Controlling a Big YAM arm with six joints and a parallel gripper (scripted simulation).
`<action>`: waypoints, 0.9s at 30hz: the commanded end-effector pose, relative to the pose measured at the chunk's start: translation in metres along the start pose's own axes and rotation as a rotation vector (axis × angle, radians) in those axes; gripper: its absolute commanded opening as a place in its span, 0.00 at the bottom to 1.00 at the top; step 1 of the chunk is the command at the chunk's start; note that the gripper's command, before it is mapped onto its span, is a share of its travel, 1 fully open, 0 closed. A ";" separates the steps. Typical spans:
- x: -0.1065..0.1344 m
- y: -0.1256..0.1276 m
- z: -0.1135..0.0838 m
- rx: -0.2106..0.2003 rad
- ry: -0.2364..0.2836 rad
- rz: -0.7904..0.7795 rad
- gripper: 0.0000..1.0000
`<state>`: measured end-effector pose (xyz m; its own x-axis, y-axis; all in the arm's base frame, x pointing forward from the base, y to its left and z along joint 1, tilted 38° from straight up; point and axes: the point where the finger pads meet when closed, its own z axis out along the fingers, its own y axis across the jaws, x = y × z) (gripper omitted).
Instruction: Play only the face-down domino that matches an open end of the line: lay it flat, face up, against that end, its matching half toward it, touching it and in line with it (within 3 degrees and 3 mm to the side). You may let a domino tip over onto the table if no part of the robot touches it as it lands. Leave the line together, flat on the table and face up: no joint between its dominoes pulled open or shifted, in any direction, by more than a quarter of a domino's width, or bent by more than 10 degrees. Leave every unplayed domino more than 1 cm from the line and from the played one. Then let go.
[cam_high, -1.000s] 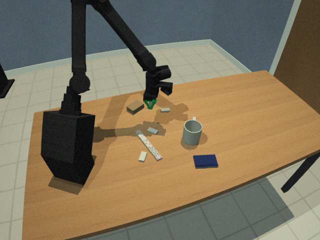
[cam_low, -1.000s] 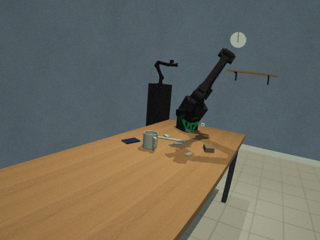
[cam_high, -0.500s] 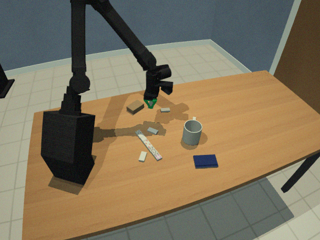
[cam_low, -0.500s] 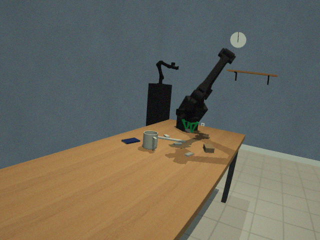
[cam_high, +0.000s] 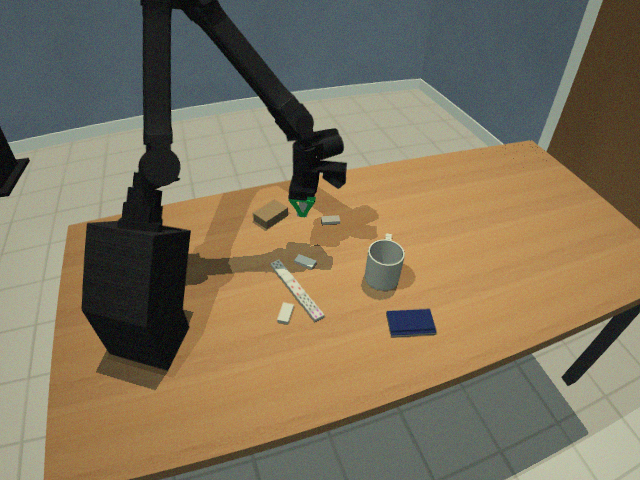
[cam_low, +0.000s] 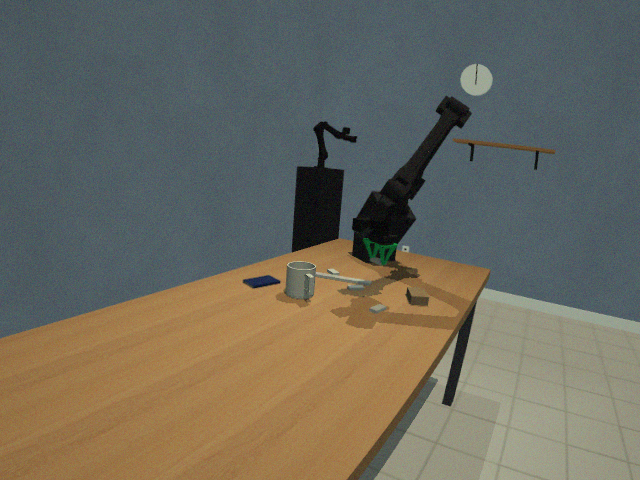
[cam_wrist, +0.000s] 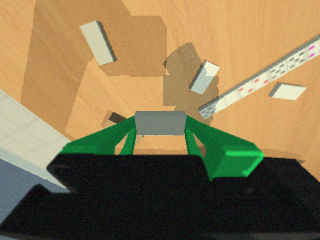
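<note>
My gripper (cam_high: 302, 207) with green fingers is shut on a grey domino (cam_wrist: 160, 123) and holds it above the table near the back edge. It also shows in the exterior view (cam_low: 380, 253). The line of face-up dominoes (cam_high: 297, 289) lies flat and runs diagonally in the middle of the table; it also shows in the wrist view (cam_wrist: 265, 77). A face-down domino (cam_high: 305, 260) lies close to the line's far end. Another face-down domino (cam_high: 330, 219) lies further back. A third one (cam_high: 285, 312) lies beside the line's near end.
A brown block (cam_high: 270, 213) sits left of the gripper. A grey mug (cam_high: 384, 265) stands right of the line. A dark blue book (cam_high: 410, 322) lies in front of the mug. The robot base (cam_high: 135, 289) stands at the table's left.
</note>
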<state>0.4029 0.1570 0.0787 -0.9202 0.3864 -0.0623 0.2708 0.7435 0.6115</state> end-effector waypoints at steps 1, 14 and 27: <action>-0.035 0.013 -0.009 -0.014 -0.028 -0.147 0.53; -0.085 0.031 -0.019 -0.030 -0.057 -0.426 0.53; -0.158 0.046 -0.014 -0.016 -0.020 -0.622 0.53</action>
<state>0.5453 0.1337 0.1146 -0.9216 -0.0567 -0.3840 -0.2580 0.8286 0.4969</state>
